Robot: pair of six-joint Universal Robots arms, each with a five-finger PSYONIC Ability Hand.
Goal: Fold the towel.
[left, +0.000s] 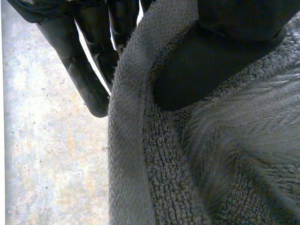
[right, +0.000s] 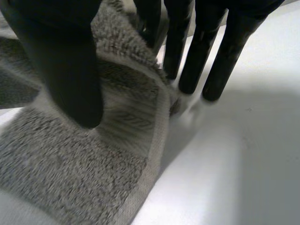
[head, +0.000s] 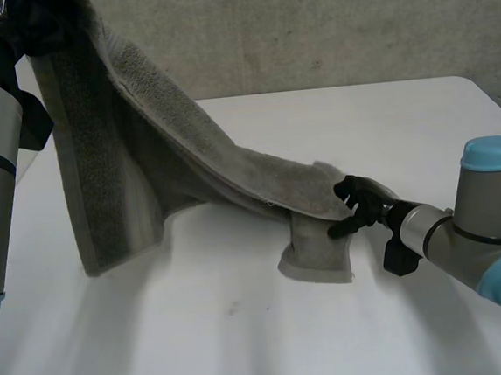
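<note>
High over the desk's (head: 332,321) far left side, the left hand (head: 38,22) holds one end of the grey towel (head: 186,149) lifted. In the left wrist view its thumb (left: 220,61) presses into the terry pile (left: 211,164) while its fingers (left: 89,70) lie on the other side of the hem, so the hand is clamped on that edge. From there one part of the towel hangs down, its lower hem at the white desk, and the rest slopes down to the right hand (head: 361,202) near the desk's middle. That hand pinches the opposite end: its thumb (right: 70,61) sits on the cloth (right: 70,173) and its fingers (right: 187,56) stand behind the bordered edge. Below this grip a short flap of towel rests on the desk. Behind the desk stands a concrete wall (head: 350,21).
</note>
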